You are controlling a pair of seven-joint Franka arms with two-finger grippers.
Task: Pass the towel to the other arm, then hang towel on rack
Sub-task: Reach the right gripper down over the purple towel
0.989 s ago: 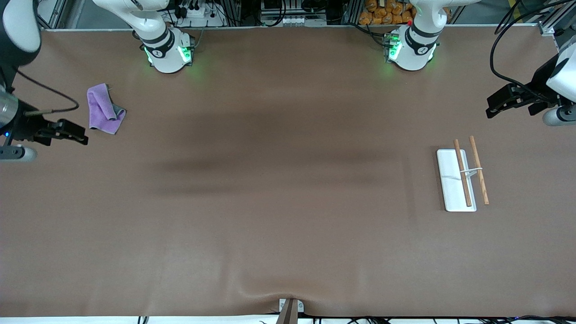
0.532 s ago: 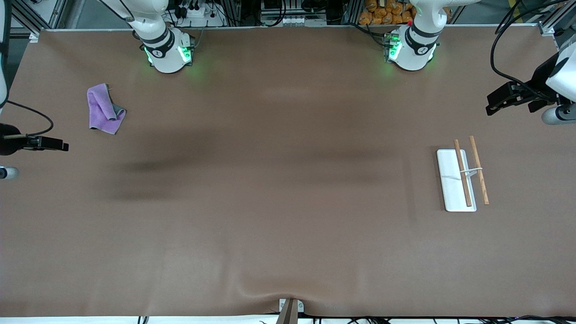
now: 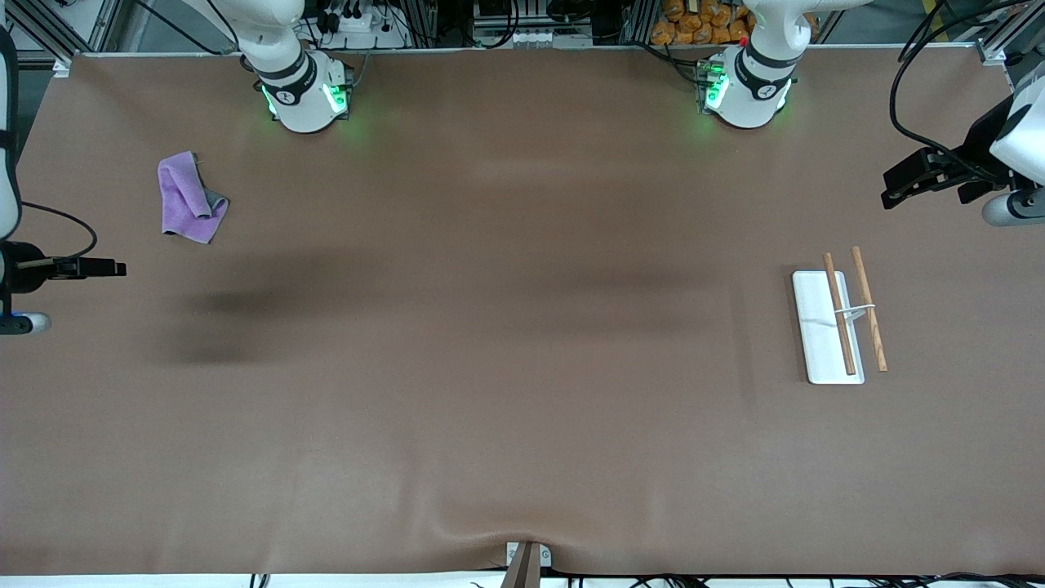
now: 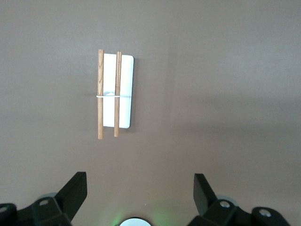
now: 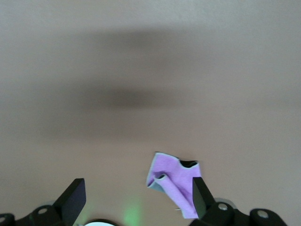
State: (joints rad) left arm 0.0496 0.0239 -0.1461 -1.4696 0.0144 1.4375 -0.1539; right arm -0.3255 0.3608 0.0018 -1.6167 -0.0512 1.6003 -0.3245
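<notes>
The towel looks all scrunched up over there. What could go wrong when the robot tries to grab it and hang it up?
1. The towel lies folded over itself, so the open right claw might pinch only one layer and let it sag or slip.
2. The rack stands at the left arm's end of the table, away from the towel, so the handover to the open left claw could drop it.
3. The rack's rods are thin and close together; the towel may slide off.

So the towel is lying on the table up at the right arm's end, pretty close to that arm's base. The rack sits well apart from it at the left arm's end, nearer to the front camera than the towel.
</notes>
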